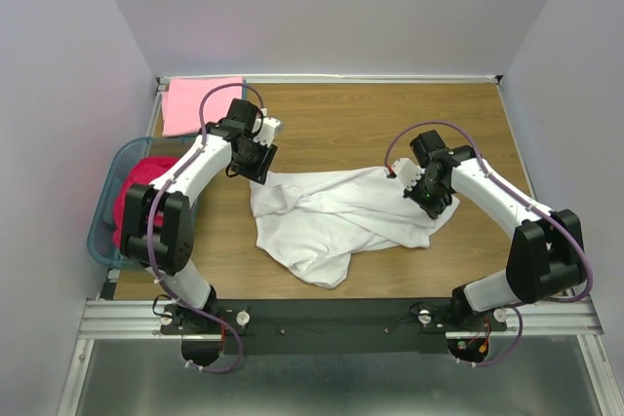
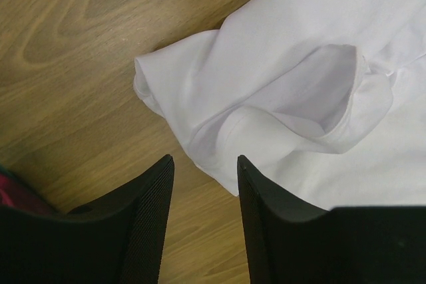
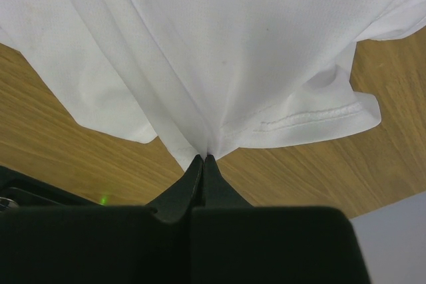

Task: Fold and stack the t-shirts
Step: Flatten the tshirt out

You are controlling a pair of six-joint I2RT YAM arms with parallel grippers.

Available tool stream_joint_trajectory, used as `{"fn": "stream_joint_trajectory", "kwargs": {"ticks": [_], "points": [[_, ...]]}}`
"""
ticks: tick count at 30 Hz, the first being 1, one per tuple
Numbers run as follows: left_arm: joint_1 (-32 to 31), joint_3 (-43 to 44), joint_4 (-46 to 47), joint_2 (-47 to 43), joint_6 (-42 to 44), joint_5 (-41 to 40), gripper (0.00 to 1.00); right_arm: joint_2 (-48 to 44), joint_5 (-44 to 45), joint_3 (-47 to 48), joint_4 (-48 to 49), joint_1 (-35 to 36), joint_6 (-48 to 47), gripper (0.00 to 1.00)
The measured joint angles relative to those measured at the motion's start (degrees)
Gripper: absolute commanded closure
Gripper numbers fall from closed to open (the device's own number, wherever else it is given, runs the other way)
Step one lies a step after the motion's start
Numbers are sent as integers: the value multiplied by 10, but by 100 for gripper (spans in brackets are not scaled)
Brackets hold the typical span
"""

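Observation:
A white t-shirt [image 1: 336,216] lies crumpled across the middle of the wooden table [image 1: 390,124]. My right gripper [image 3: 204,157] is shut on a pinch of the white t-shirt [image 3: 219,44] at its right edge, and the cloth fans out from the fingertips. My left gripper [image 2: 205,161] stands open just above the table at the shirt's upper left corner [image 2: 200,98]; only bare wood and the cloth's edge lie between its fingers. A light pink t-shirt [image 1: 200,102] lies folded flat at the far left corner. A magenta-red t-shirt [image 1: 136,197] sits bunched in the basket.
A teal plastic basket [image 1: 105,226] stands at the table's left edge, beside the left arm. White walls close in the table on three sides. A black rail [image 1: 331,317] runs along the near edge and carries both arm bases.

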Motion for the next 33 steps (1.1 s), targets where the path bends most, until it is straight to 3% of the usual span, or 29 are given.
{"fn": "stream_joint_trajectory", "kwargs": {"ticks": [9,17,22,33], "points": [[0,56,-44,35,5,-2,61,0,0,-3,0,0,0,99],[0,60,-52,35,9,-5,54,-3,0,-8,0,0,0,99],[0,46,-42,31,10,-3,61,-3,0,-8,0,0,1,99],[0,-26,5,-3,8,-3,62,-5,0,-8,0,0,6,99]]}}
